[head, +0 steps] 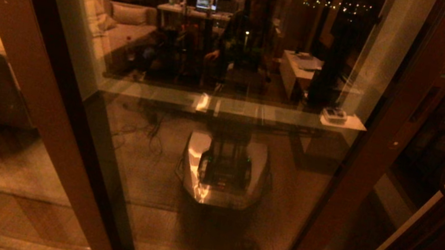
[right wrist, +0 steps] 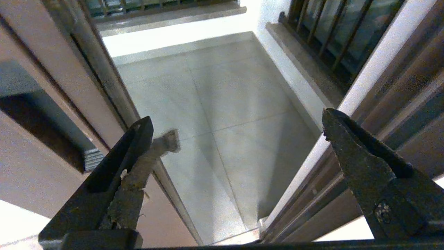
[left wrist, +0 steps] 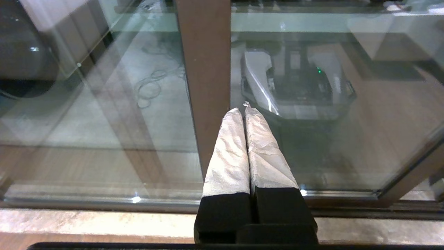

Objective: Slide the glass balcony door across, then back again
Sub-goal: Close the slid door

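**Door stands part-way open; neither gripper has hold of it**

You are facing the tall reflective glass balcony door in its reddish-brown frame (head: 226, 153), which fills the middle of the head view. Its wide handle stile with the dark recessed slot (head: 425, 103) runs down your right side. Beyond that stile a gap lies open onto the pale tiled balcony floor (right wrist: 215, 114), bounded by the fixed dark brown door jamb with its white edge strip (right wrist: 350, 100) and a dark barred railing (right wrist: 333, 31).

Your right gripper (right wrist: 236, 135) hangs in that gap with its dark fingers spread wide, empty; one finger (right wrist: 135, 163) sits just beside the door's edge, though contact cannot be confirmed.

Your left gripper (left wrist: 245, 113) is clenched, its white-wrapped fingers pressed together on nothing, tips pointing at the plain brown vertical post (left wrist: 204, 69) and glass, above the bottom track (left wrist: 104, 203).

The pane reflects the robot's white base (head: 224, 169) and a furnished room.
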### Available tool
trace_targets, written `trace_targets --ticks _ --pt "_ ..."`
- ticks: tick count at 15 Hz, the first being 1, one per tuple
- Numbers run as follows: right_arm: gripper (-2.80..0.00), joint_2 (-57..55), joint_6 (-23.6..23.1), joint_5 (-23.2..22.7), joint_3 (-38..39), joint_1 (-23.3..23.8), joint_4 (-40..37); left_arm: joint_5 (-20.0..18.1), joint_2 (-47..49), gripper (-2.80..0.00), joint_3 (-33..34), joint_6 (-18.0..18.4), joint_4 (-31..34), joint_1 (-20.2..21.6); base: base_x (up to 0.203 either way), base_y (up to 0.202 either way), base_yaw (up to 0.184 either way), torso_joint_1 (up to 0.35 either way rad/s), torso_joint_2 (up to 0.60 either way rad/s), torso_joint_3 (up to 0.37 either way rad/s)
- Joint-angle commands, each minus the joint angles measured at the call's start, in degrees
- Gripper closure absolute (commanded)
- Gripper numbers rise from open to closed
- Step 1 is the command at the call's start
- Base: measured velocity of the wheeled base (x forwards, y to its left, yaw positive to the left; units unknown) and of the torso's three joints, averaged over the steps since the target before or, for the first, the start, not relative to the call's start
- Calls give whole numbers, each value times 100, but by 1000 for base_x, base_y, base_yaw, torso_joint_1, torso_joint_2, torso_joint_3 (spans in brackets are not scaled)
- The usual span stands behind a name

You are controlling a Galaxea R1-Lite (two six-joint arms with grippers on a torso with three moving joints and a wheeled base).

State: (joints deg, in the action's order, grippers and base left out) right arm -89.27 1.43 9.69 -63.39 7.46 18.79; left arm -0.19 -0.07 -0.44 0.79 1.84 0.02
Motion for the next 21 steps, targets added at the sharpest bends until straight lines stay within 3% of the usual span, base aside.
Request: trace_targets --ticks 1,4,7,8,11,13,21 --pt "-280 92 -7 -15 23 2 -3 1 -10 0 0 0 0 -2 0 0 0 0 0 0" --pt "-280 483 -19 -87 93 -71 -69 1 -10 0 0 0 0 -2 0 0 0 0 0 0" --pt "-280 900 -21 -32 83 -393 -604 1 -10 0 0 0 0 -2 0 0 0 0 0 0" --pt "-280 947 -43 202 -11 -531 -877 -7 -10 0 0 0 0 -2 0 0 0 0 0 0" --pt "-280 770 -103 1883 -449 -1172 -1546 1 -10 0 0 0 0 -2 0 0 0 0 0 0" --pt "-280 622 -94 2183 -516 -1546 -1664 1 -10 0 0 0 -7 -2 0 0 0 0 0 0" --pt "-280 48 50 2239 -1027 -1516 -1641 1 -10 0 0 0 0 -2 0 0 0 0 0 0"
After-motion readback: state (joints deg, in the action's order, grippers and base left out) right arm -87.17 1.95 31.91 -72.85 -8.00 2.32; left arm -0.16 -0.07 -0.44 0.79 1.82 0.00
